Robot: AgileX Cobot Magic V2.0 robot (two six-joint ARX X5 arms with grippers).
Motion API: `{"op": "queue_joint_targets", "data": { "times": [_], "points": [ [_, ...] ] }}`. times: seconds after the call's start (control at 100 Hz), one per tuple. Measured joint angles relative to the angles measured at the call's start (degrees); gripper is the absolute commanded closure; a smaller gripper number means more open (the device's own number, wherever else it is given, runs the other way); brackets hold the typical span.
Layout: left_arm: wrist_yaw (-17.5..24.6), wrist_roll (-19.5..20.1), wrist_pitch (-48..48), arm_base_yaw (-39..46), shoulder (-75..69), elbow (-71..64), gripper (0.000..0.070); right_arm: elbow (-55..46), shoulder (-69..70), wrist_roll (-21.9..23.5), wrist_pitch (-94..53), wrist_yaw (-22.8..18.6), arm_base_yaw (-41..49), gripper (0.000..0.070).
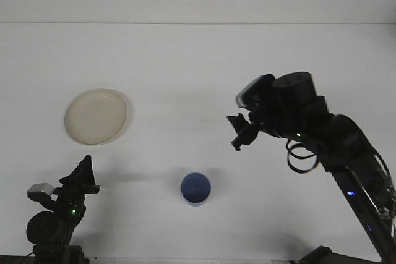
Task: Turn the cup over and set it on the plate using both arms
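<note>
Front view, and it's the only one on offer. The blue cup (195, 189) stands upright on the white tabletop (198, 78), mouth open to the ceiling, nobody touching it. Take the cup as the mark: the cream plate (96, 116) lies up and well off to its left, bare. The right tool (242, 134) hangs above and to the cup's right, well apart from it, carrying nothing; from this angle I cannot tell how far its fingers are spread. The left tool (81, 175) sits low, far out to the cup's left and just below the plate, empty too, and again the gap between its fingers can't be read.

By my reckoning the flip is done and the carry falls to the left arm. To do it cleanly: come in level from the cup's left, grip the wall below the rim, lift straight, then set down at the plate's centre before letting go.
</note>
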Motion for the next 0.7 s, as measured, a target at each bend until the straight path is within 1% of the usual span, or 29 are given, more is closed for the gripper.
{"op": "queue_joint_targets", "data": {
  "times": [0.13, 0.26, 0.38, 0.54, 0.57, 0.6, 0.64, 0.65, 0.66, 0.7],
  "points": [
    [3.15, -0.33, -6.40, 0.00, 4.92, 7.43, 0.0686, -13.03, -10.75, 0.04, 11.28, 0.09, -6.38, 0.0367],
    [6.40, 1.86, -10.12, 0.00, 13.55, 15.39, 0.0686, -27.19, -20.65, 0.26, 21.18, 0.09, -11.91, 0.0366],
    [8.79, 6.54, -14.10, -0.02, 23.34, 24.11, 0.0686, -39.47, -28.00, 0.74, 28.39, 0.09, -15.65, 0.0367],
    [10.86, 15.93, -23.65, -1.36, 36.87, 36.41, 0.0677, -52.04, -35.30, 1.20, 35.12, 0.11, -18.45, 0.0367],
    [11.47, 17.92, -25.73, -1.77, 39.34, 38.58, 0.0648, -53.83, -36.33, 1.20, 36.22, 0.11, -18.75, 0.0366],
    [11.98, 19.82, -27.63, -2.23, 41.68, 40.44, 0.0591, -55.34, -37.18, 1.22, 36.89, 0.13, -18.99, 0.0366],
    [12.52, 22.34, -30.05, -2.91, 44.57, 42.69, 0.0494, -57.00, -38.14, 1.27, 37.16, 0.26, -19.12, 0.0367],
    [12.68, 22.82, -30.64, -3.06, 45.13, 43.15, 0.0481, -57.37, -38.36, 1.29, 37.16, 0.37, -19.15, 0.0367],
    [12.81, 23.32, -31.19, -3.23, 45.75, 43.63, 0.0441, -57.72, -38.56, 1.31, 37.16, 0.42, -19.17, 0.0366],
    [13.05, 25.16, -33.29, -4.00, 47.93, 45.44, 0.0347, -58.99, -39.17, 1.40, 37.13, 0.87, -19.17, 0.0367]
  ]
}}
